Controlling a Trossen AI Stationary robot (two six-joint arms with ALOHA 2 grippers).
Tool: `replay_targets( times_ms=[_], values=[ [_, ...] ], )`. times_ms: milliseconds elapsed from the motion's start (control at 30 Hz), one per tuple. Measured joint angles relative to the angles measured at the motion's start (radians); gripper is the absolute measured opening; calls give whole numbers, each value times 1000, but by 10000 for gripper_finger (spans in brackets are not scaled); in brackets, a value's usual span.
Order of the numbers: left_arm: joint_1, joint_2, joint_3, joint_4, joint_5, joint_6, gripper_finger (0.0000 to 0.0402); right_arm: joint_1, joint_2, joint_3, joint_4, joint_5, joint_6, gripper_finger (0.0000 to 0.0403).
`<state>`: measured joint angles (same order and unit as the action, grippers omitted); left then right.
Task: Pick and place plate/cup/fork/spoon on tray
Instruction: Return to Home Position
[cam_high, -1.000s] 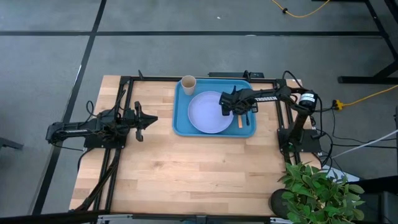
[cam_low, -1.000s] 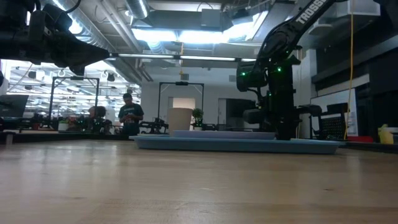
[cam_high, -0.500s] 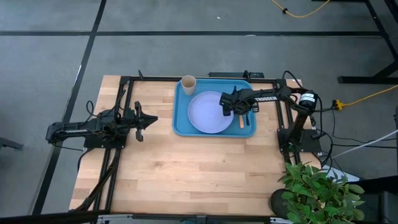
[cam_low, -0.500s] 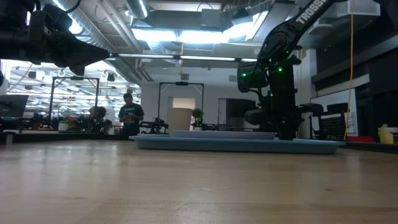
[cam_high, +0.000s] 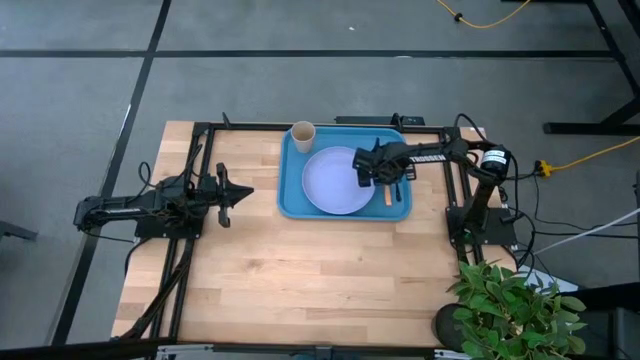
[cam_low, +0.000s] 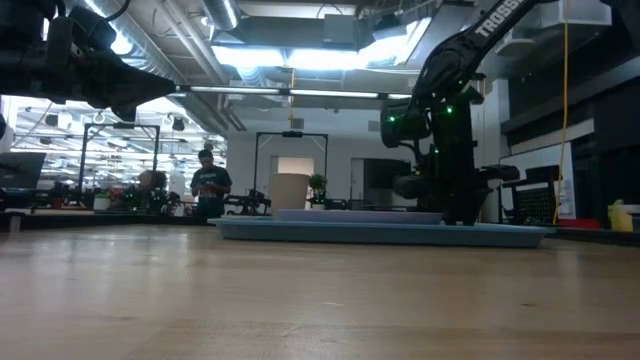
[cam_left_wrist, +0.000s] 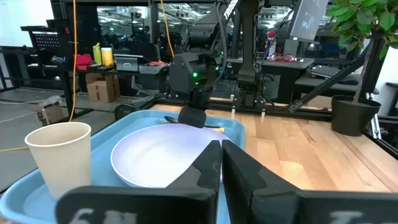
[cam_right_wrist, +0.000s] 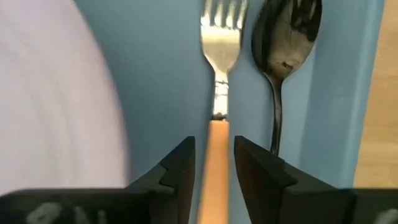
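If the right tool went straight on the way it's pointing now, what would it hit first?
Most likely the fork. The right tool points down at the tray, open and straddling the fork's orange handle. How far above the handle it hangs is unclear.

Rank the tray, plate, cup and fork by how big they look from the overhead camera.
1. tray
2. plate
3. cup
4. fork, though the right arm hides most of it, so cup versus fork is unsure.
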<state>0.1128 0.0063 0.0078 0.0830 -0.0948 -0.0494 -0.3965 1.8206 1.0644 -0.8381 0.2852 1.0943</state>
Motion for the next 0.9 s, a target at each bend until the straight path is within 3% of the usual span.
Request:
replay_targets(
  times_ms=[167,500,900],
  values=[
    [0,0,0,0,0,0,1,11,-18,53,-66,8,0,116],
    [0,0,0,0,0,0,16,118,-153,182,-126,132,-82,117],
    [0,0,0,0,0,0,29,224,-182,394,-106,80,-132,117]
  ],
)
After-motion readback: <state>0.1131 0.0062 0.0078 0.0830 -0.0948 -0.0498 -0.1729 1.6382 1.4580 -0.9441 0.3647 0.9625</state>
